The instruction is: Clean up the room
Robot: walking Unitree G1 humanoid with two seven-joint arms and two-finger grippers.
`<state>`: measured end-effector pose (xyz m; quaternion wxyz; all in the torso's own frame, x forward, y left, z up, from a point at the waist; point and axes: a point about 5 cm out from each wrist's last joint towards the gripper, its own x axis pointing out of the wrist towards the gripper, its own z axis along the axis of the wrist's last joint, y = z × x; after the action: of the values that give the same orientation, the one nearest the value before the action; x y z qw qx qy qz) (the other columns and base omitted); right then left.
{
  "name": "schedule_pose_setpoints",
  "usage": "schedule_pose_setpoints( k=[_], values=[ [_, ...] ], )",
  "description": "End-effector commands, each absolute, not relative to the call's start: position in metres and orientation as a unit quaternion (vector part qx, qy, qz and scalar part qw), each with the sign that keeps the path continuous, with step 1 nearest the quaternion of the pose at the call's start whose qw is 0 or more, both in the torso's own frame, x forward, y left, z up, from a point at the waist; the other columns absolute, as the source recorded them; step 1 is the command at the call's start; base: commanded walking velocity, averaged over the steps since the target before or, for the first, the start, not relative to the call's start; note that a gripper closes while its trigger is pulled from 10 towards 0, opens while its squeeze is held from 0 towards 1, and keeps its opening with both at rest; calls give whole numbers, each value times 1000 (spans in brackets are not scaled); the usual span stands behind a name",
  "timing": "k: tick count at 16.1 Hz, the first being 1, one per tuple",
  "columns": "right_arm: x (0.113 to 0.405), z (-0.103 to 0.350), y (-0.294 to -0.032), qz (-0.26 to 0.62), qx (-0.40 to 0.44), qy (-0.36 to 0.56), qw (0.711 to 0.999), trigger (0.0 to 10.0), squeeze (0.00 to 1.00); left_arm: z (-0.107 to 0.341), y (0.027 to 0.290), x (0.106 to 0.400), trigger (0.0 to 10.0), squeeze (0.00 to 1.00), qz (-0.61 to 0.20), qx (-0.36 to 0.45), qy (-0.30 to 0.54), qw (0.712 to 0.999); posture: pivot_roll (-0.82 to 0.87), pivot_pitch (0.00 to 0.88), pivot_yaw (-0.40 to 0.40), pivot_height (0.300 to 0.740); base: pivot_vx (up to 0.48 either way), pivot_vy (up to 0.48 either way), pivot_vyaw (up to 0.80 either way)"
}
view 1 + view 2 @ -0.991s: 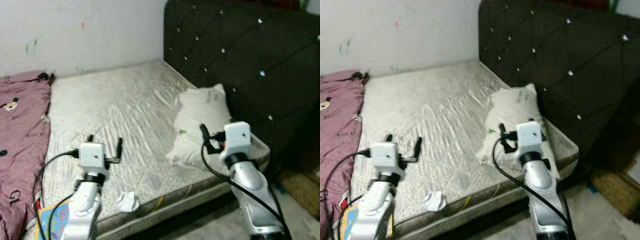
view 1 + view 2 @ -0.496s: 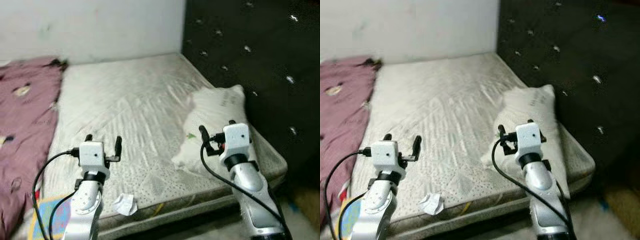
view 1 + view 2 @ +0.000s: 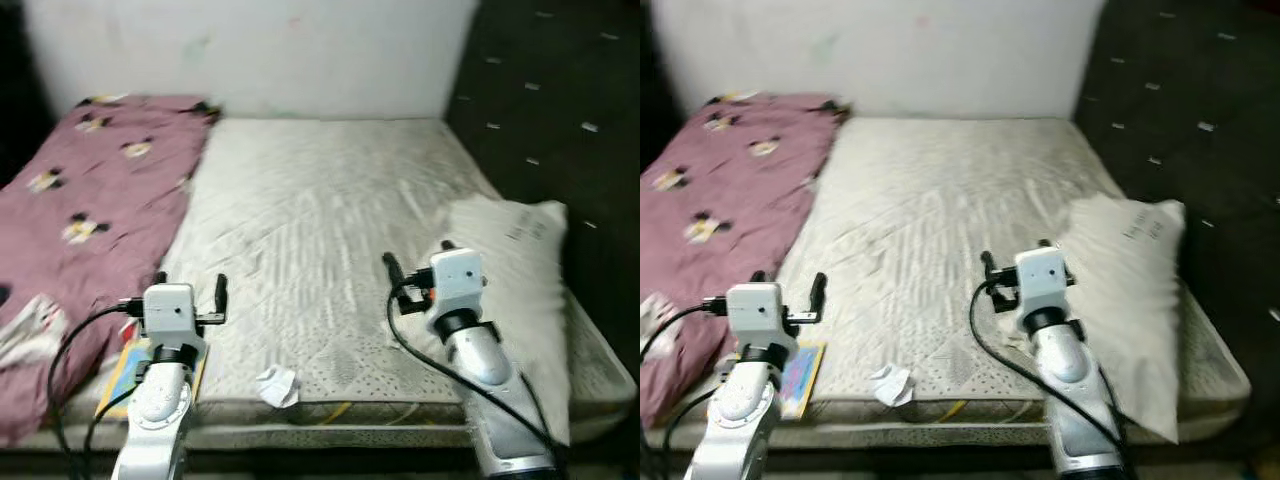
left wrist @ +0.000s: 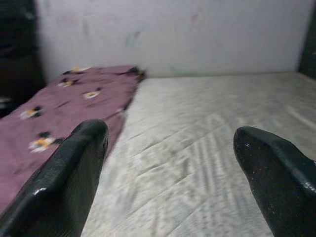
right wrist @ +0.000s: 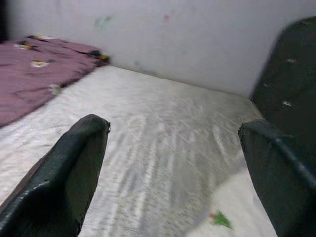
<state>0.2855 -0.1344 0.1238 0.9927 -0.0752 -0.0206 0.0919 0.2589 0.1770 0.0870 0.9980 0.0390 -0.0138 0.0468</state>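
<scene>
Both grippers spread wide, empty: left gripper (image 3: 190,285) and right gripper (image 3: 415,265) hover over mattress (image 3: 330,210) near its front edge. Crumpled paper (image 3: 277,384) lies on that edge, between arms. Risk: careless reach pushes paper off edge. Pillow (image 3: 520,290) just beside right arm, may be dragged. Purple blanket (image 3: 90,200) at left.

Bare mattress (image 3: 940,200) against white wall. Pink blanket (image 3: 720,190) on left side, white pillow (image 3: 1130,290) on right by dark headboard (image 3: 1180,110). Crumpled paper (image 3: 890,383) at front edge, near book (image 3: 800,368). Left pincer (image 3: 787,285) and right pincer (image 3: 1015,258) above mattress.
</scene>
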Motion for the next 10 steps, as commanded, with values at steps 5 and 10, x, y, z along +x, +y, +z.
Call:
schedule_pose_setpoints(
  k=[5,10],
  values=[
    [287,127,-136,88,-66,-31,993,10000,0,87,177,259,10000,0,47,30,-8,998,9,0,-12,740,0,0,583],
    [287,126,-142,46,-87,-29,995,10000,0,87,177,259,10000,0,46,32,-10,998,9,0,-12,740,0,0,0]
  ],
)
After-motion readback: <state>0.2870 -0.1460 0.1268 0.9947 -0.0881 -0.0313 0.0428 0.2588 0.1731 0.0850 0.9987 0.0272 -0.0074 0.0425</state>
